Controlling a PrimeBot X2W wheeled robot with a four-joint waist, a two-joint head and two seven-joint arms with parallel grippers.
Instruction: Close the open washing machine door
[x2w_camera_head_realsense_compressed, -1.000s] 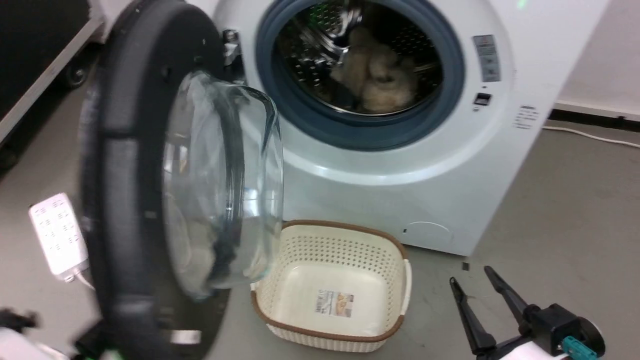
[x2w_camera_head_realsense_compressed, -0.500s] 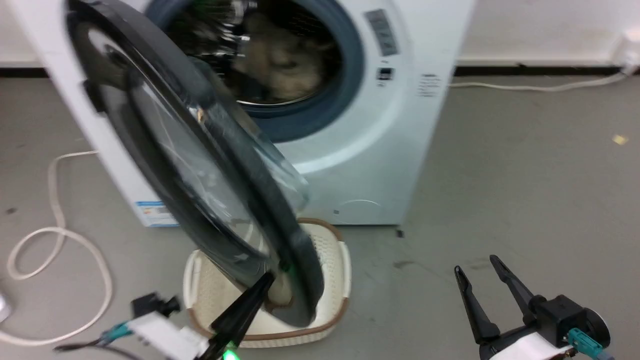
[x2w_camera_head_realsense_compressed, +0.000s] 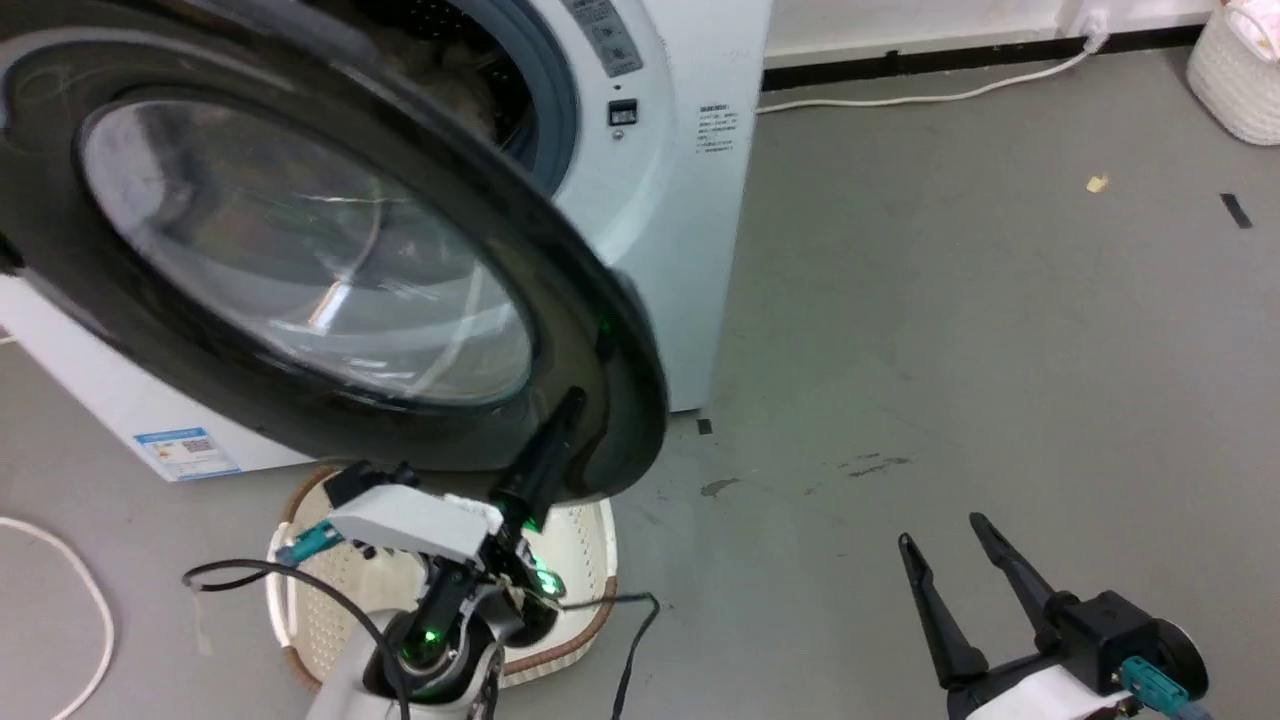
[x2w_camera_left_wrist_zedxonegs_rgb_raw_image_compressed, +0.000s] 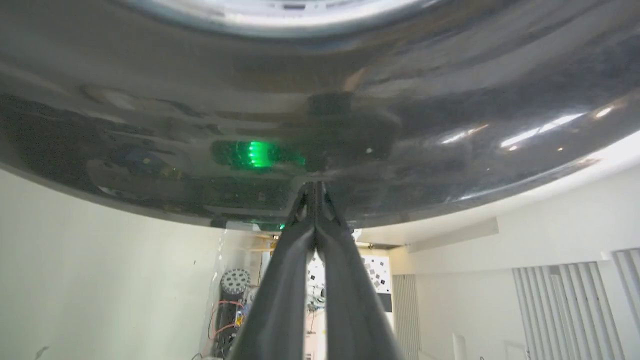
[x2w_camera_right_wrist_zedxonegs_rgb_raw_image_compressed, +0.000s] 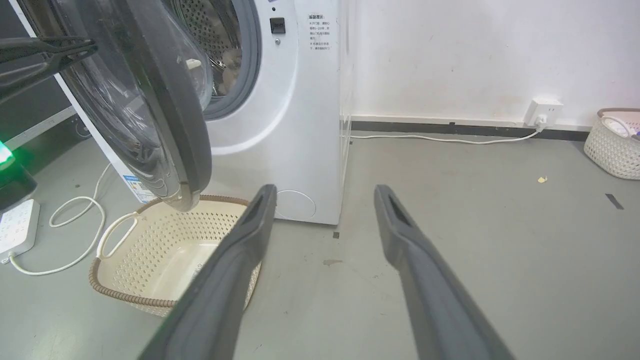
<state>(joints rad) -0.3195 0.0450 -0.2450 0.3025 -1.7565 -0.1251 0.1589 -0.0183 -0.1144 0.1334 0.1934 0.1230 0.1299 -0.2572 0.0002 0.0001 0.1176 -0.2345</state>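
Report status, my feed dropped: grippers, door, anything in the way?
Left gripper shut, tips on washing machine door rim. Right gripper open, idle. Door partly open. Basket beneath its edge.

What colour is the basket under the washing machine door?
The basket is cream with a brown rim; right wrist view shows it best.

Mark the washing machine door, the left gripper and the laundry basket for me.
washing machine door (x2w_camera_head_realsense_compressed: 300, 260), head view, on the glass window.
left gripper (x2w_camera_left_wrist_zedxonegs_rgb_raw_image_compressed: 315, 187), left wrist view, at the closed fingertips at the door's black rim.
laundry basket (x2w_camera_right_wrist_zedxonegs_rgb_raw_image_compressed: 170, 235), right wrist view, on its perforated inner wall.
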